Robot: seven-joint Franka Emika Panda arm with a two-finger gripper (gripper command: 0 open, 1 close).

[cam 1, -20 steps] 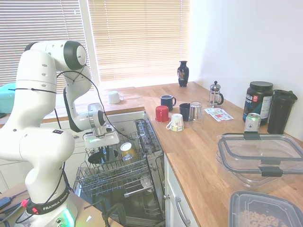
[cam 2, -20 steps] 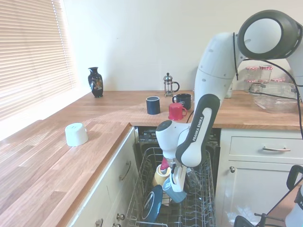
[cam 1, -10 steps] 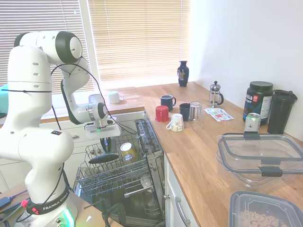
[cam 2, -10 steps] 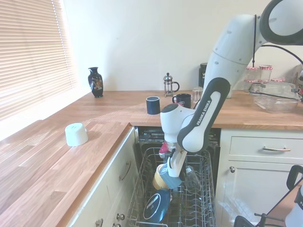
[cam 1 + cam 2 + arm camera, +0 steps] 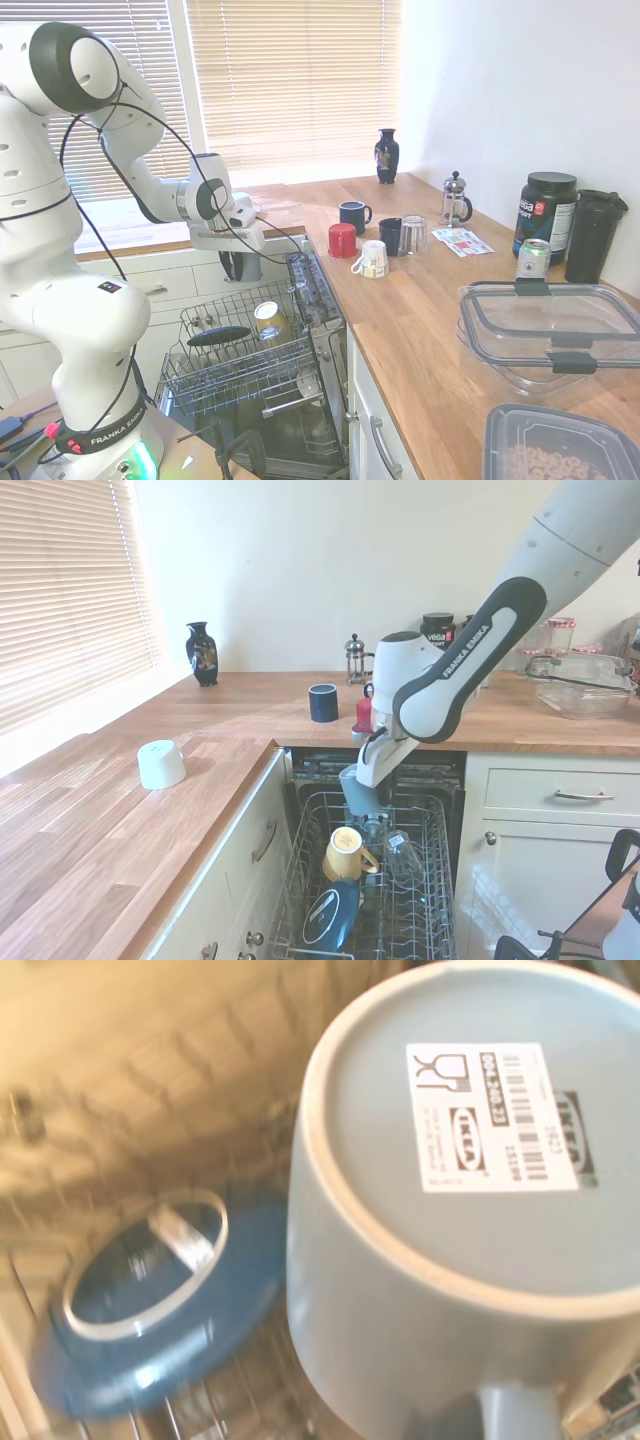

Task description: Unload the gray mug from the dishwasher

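The gray mug (image 5: 358,789), pinched by the fingers (image 5: 368,773), hangs above the dishwasher (image 5: 385,900) rack, at 12 o'clock from a yellow mug (image 5: 346,852); a slipping grip could drop it onto that.

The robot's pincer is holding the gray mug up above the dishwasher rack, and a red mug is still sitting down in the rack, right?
Not quite. The mug in the rack is yellow, as the second exterior view shows. The pincer does hold the gray mug above it.

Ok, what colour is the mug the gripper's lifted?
Gray-blue, with a white barcode label on its base; the wrist view shows the gray mug best.
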